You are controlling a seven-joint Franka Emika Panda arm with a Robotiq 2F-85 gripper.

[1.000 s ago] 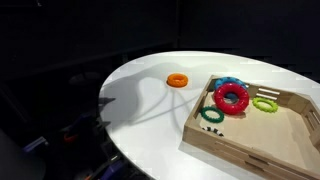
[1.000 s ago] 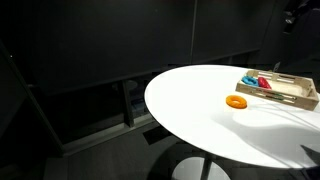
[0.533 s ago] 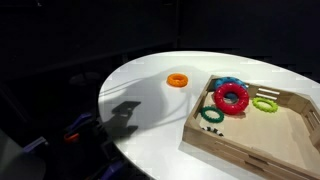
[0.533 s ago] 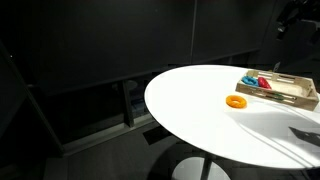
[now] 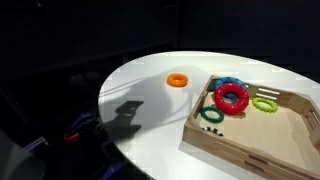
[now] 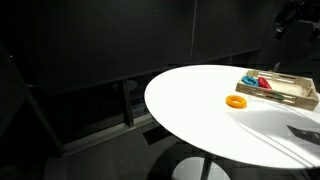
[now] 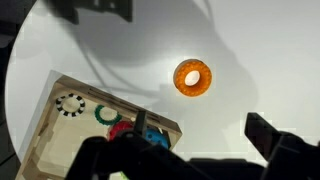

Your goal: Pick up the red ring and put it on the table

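**Red ring lies in the tray, gripper empty**

The red ring [image 5: 231, 97] lies inside the wooden tray [image 5: 240, 158], in the corner nearest the orange ring [image 5: 177, 80]. It rests against a blue ring [image 5: 228, 83], with a dark green ring [image 5: 211, 115] just beside it and a lime ring [image 5: 265, 104] further into the tray. The orange ring sits outside the tray on the white table [image 5: 150, 95]. In the wrist view the gripper [image 7: 180, 142] hangs above the tray's edge, fingers spread wide and grasping nothing.
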